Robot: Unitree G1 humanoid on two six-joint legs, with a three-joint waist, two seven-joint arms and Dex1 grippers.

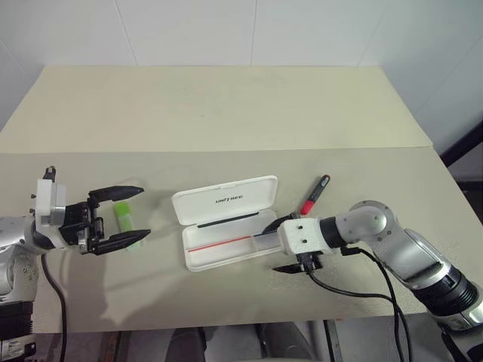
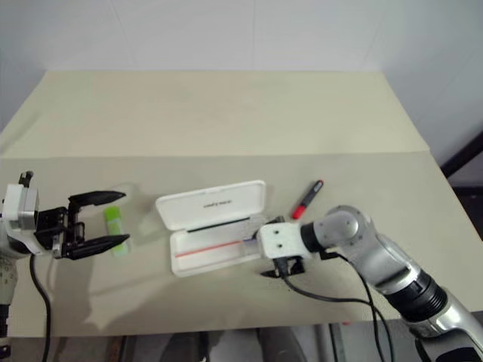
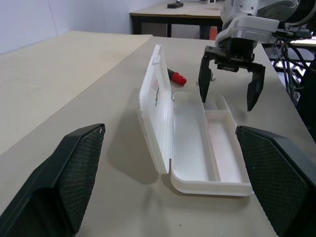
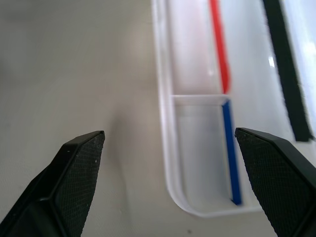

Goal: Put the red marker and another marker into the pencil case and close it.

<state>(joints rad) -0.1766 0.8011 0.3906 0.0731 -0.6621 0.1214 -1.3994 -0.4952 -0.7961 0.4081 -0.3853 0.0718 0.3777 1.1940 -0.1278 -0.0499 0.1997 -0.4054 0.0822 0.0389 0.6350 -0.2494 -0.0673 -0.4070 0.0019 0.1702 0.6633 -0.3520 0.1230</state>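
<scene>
The white pencil case (image 1: 226, 199) lies open at the table's middle, lid tilted back and tray (image 3: 197, 148) empty. The red marker (image 1: 315, 194) with its dark barrel lies on the table just right of the lid; the left wrist view shows it too (image 3: 176, 77). The green marker (image 1: 126, 220) lies on the table left of the case, seen between the spread fingers of my open left gripper (image 1: 124, 216). My right gripper (image 1: 281, 245) hangs open over the tray's right end, nothing between its fingers (image 3: 205, 81). Red and blue lines (image 4: 224, 69) run along the tray.
The beige table (image 1: 226, 113) stretches far behind the case. Its front edge runs close below the case and both grippers. A black cable (image 1: 355, 290) trails from my right wrist. Further tables (image 3: 173, 12) stand beyond the right side.
</scene>
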